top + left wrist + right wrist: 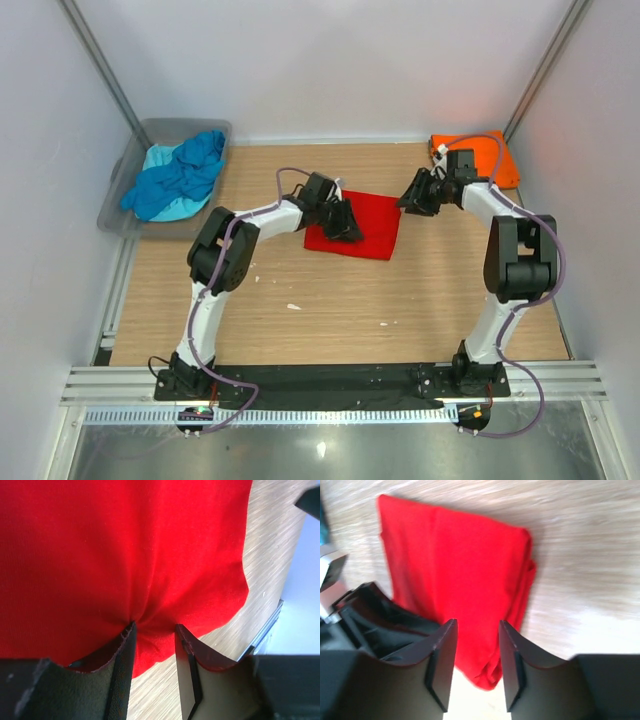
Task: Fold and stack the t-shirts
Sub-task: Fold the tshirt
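Left pincer [154, 627] is pressing into the red t-shirt [125, 545] on the half nearer the grey tub [118, 205], its jaws standing about half apart with cloth bunching between them; whether it is clamping, I cannot tell. Right pincer [476, 625] is hovering parted and empty over the shirt's edge away from the tub. That shirt is lying folded right of the tub, and the orange t-shirt [500, 160] is sitting folded farther right. The blue t-shirt [185, 170] and turquoise t-shirt [160, 158] are lying crumpled inside the tub, so roughly half the folding, plus the stacking, is looking undone.
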`<state>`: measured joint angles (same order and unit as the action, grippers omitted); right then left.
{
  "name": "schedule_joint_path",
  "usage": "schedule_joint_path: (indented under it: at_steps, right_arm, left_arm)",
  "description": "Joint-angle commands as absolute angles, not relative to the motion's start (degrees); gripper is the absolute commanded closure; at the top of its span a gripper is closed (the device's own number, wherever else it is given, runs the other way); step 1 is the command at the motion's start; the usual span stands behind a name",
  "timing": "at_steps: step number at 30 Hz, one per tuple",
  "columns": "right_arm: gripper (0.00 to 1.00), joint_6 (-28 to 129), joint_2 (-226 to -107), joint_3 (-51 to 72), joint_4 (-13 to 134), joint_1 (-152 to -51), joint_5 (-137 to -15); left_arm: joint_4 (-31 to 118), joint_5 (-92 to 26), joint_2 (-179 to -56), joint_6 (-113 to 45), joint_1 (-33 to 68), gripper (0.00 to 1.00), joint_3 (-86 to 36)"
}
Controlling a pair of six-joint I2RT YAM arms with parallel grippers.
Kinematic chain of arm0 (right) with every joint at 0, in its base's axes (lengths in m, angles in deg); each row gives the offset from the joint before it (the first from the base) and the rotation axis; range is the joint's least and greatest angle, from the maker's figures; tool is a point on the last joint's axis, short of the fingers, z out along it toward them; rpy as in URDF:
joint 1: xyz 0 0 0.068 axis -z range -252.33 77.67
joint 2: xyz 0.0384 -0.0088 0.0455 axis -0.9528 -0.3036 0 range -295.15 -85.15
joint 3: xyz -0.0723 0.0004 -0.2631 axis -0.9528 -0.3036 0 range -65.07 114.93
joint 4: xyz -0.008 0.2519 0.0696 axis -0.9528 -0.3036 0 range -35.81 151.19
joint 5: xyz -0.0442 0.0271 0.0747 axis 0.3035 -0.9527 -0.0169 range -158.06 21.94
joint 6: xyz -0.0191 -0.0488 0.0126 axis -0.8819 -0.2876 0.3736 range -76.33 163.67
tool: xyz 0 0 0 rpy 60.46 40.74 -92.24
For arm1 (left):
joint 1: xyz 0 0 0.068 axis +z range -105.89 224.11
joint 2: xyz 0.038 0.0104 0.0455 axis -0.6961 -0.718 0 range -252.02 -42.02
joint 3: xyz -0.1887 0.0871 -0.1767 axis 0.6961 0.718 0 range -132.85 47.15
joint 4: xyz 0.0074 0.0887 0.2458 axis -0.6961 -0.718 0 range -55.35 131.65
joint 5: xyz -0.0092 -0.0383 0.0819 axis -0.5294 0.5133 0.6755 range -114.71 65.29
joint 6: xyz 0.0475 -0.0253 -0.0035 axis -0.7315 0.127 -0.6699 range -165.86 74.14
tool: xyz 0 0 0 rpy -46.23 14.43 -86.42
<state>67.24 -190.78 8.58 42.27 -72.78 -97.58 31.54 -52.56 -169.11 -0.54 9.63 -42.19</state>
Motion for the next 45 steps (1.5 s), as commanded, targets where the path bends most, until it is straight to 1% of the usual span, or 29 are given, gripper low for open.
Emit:
schedule_joint_path:
  at_steps: [1,4,5,8,9,11,14,18,25,31,36,40,45]
  right_arm:
    - [0.53,63.28,-193.78,14.11,39.67,-73.03,-95.66]
    - [0.45,61.52,-196.67,16.13,38.17,-73.03,-95.31]
    - [0.4,60.9,-197.12,16.49,38.07,-73.03,-95.31]
    - [0.36,59.85,-198.88,17.72,38.25,-73.12,-95.13]
    - [0.32,58.45,-199.49,18.25,37.99,-73.03,-94.78]
    - [0.3,57.65,-201.07,20.18,36.93,-73.12,-94.16]
    - [0.3,57.2,-203.18,22.47,35.7,-73.12,-95.39]
    - [0.3,57.2,-204.24,22.3,36.14,-73.12,-96.36]
    - [0.3,57.64,-206.53,21.51,38.6,-73.03,-98.12]
    - [0.32,57.03,-206.97,20.1,39.48,-73.03,-98.12]
    - [0.33,57.38,-206.71,18.17,40.18,-73.12,-98.2]
    - [0.32,58.26,-206.0,16.85,41.59,-73.12,-99.17]
    - [0.32,58.79,-206.62,16.85,41.85,-73.12,-99.88]
  left_arm:
    - [28.56,-50.28,-167.44,-2.26,9.92,0.61,-42.5]
    - [26.45,-49.76,-164.02,-3.05,10.01,0.6,-44.26]
    - [25.93,-49.76,-162.36,-3.23,10.1,0.59,-44.7]
    - [24.95,-51.16,-160.41,-3.32,10.01,0.58,-45.84]
    - [25.56,-52.64,-159.97,-2.53,9.75,0.58,-45.84]
    - [26.79,-54.14,-160.14,-1.91,8.53,0.59,-45.67]
    - [30.31,-54.15,-160.58,-0.94,6.24,0.59,-43.74]
    - [35.31,-53.97,-162.16,0.2,4.3,0.62,-42.42]
    - [36.38,-51.6,-166.82,-0.76,0.62,0.64,-44.53]
    - [36.03,-49.05,-168.05,-1.91,0.08,0.65,-40.57]
    - [35.94,-48.09,-166.39,-2.09,-0.01,0.66,-38.46]
    - [35.24,-48.78,-164.89,-1.82,-0.1,0.66,-38.99]
    - [33.31,-48.79,-160.06,-2.08,-0.1,0.65,-38.81]
